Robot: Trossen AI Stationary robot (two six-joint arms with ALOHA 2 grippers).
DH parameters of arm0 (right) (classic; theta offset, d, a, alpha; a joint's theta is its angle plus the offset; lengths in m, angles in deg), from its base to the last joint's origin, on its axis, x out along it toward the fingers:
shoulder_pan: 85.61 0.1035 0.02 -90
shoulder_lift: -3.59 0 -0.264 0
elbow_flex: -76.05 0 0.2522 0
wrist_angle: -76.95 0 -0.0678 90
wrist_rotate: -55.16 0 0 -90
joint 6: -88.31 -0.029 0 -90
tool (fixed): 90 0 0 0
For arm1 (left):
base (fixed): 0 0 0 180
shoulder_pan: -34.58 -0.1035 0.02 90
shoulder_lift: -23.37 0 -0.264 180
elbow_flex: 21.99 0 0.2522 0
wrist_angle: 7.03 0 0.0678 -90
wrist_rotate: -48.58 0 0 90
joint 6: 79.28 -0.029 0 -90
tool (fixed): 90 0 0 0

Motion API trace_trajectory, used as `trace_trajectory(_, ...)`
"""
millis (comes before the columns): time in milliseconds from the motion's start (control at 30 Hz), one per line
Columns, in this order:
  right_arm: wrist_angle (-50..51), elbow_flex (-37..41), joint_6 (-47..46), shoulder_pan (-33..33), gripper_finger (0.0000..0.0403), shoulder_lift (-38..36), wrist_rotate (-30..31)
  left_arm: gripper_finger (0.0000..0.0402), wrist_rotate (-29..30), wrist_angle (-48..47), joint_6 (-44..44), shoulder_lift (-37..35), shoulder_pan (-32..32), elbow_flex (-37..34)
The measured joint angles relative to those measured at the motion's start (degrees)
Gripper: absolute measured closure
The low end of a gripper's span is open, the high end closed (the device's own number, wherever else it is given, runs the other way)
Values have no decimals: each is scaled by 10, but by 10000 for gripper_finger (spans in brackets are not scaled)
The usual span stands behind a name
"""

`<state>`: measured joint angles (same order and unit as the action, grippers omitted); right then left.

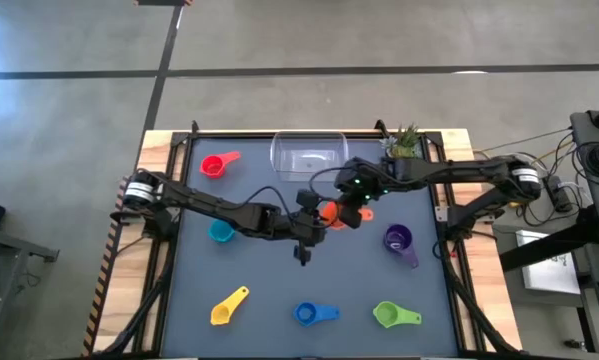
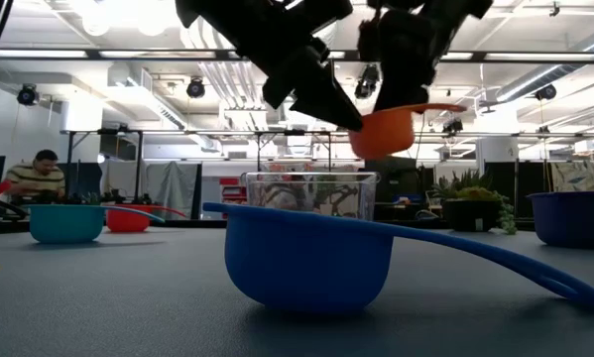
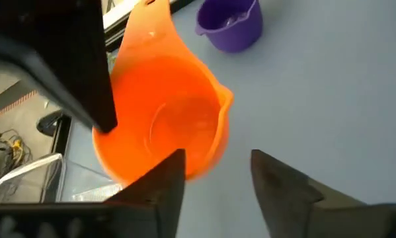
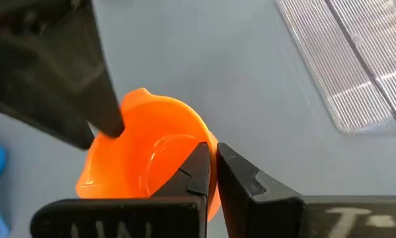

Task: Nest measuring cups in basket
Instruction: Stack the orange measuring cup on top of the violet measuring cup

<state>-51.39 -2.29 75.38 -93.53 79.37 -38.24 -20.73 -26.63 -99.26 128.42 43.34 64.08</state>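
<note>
An orange measuring cup hangs above the middle of the table, well clear of it in the low view. My right gripper comes in from the right and is shut on it. My left gripper comes in from the left and is open; one fingertip stands at the cup's rim and the other is off to the side. The clear basket stands at the far edge. Red, teal and purple cups rest on the mat. My right gripper pinches the orange cup's wall at the rim, one finger inside the bowl and one outside. The fingers slant down from the table's right side. The cup is lifted clear, mouth up, its handle pointing toward the right edge. My left gripper has one fingertip at the cup's rim; I cannot tell whether it touches.
Yellow, blue and green cups lie along the near edge. A small potted plant stands to the right of the basket. Beyond the table, a person sits in the room.
</note>
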Motion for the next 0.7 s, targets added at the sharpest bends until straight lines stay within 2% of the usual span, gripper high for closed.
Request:
trace_trajectory(200,50,55,-69,30,394,-91,30,199,-3,-3,36,-27,1,-5)
trace_trajectory(267,65,82,-101,47,394,-129,36,197,-9,41,45,-44,5,-18)
trace_trajectory(367,69,119,-160,76,394,-188,48,198,-50,123,53,-61,7,-55)
trace_trajectory(533,115,172,-275,125,394,-267,117,205,-94,253,76,-66,7,-109)
trace_trajectory(700,166,197,-361,157,394,-296,170,208,-100,274,101,-64,7,-115)
